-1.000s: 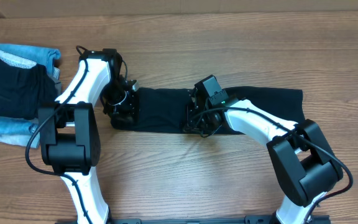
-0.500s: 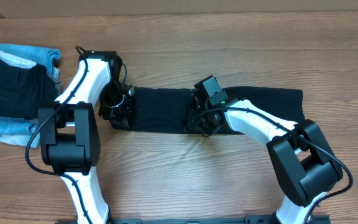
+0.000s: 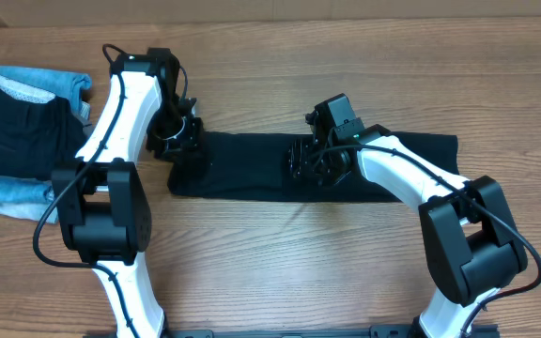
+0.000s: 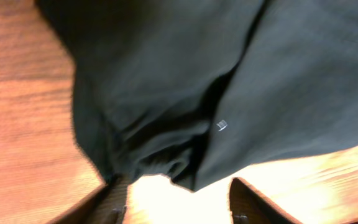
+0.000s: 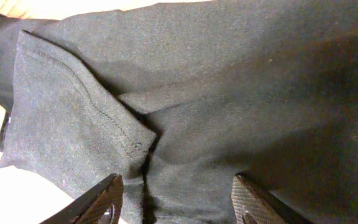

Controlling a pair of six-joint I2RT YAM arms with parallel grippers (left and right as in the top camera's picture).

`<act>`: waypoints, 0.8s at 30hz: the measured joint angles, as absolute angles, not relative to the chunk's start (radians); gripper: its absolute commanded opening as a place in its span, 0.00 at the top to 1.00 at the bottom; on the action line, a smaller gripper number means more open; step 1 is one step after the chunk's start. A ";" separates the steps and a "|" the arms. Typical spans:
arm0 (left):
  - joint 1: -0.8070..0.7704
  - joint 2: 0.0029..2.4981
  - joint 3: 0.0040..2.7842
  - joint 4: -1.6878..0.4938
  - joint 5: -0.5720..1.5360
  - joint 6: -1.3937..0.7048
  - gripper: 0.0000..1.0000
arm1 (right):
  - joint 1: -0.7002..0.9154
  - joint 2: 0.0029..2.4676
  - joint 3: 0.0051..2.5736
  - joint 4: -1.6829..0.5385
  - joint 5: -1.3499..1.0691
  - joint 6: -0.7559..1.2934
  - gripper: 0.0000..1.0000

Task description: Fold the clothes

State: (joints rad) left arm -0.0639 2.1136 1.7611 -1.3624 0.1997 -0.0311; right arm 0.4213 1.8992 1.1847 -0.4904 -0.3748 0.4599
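Wood-grain table (image 3: pixel 346 56) carries a black garment (image 3: pixel 242 169) stretched in a long band across its middle, with a pile of folded clothes (image 3: pixel 17 131) at the left edge. The left pincer (image 4: pixel 178 202) hangs spread over the band's bunched left end. The right pincer (image 5: pixel 182 199) hangs spread above a hemmed flap near the centre, gripping nothing. Closing on one layer alone, or on the rumpled bunch, would likely drag the fold crooked.

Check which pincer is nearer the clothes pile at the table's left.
Left. The left pincer is at the left end of the black garment, just right of the pile; the right pincer is over the garment's middle.
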 measured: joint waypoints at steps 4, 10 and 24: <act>-0.064 2.114 1.759 -1.292 0.333 0.019 0.41 | 0.421 1.899 1.185 -0.510 -0.379 0.445 0.63; -0.064 2.114 1.677 -1.125 0.469 0.056 0.41 | 0.420 1.899 1.190 -0.402 -0.535 0.338 0.70; -0.105 2.181 1.666 -1.050 0.452 0.059 0.62 | 0.419 1.899 1.191 -0.409 -0.618 0.294 0.67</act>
